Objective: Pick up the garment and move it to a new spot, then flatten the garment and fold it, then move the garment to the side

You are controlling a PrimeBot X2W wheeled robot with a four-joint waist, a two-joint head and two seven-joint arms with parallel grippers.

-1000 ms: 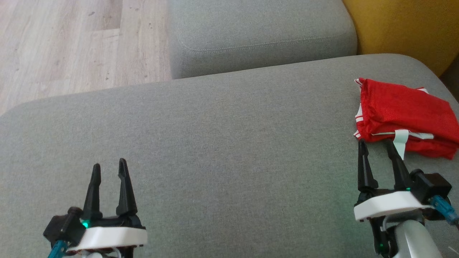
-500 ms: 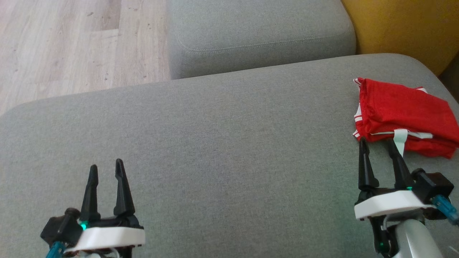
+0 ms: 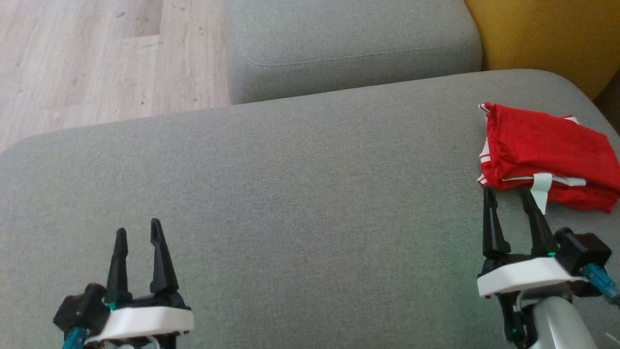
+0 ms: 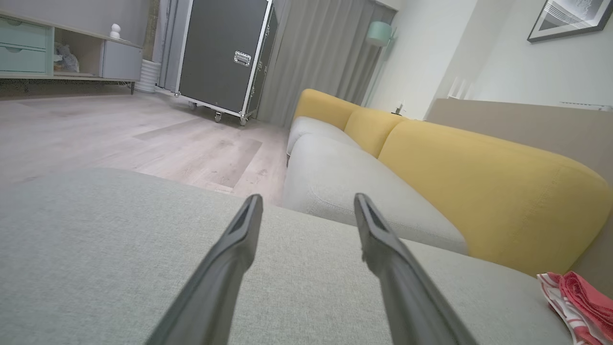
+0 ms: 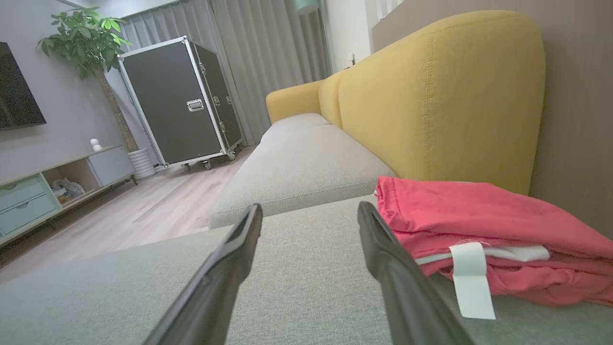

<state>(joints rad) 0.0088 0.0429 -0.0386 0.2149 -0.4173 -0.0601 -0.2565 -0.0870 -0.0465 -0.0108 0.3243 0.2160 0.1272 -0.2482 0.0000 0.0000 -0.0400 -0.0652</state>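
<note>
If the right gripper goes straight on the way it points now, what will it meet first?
Probably the red garment: the right gripper has its tips just short of the near corner. By the wrist view it may only brush one finger.

End effectors (image 3: pixel 137 226) (image 3: pixel 507 190) blk, bases (image 3: pixel 145 324) white, cables (image 3: pixel 599 278) prob. teal.

A broad grey seat cushion (image 3: pixel 310 194) lies in the foreground, a second grey cushion (image 3: pixel 348 43) beyond it, a yellow backrest (image 3: pixel 542 34) at their right, pale wooden floor (image 3: pixel 97 58) to the left, and farther off a black wheeled case (image 5: pixel 177 100) before grey curtains (image 5: pixel 268 43), a leafy plant (image 5: pixel 81 33) and a sideboard (image 5: pixel 28 201) with teal drawers.
</note>
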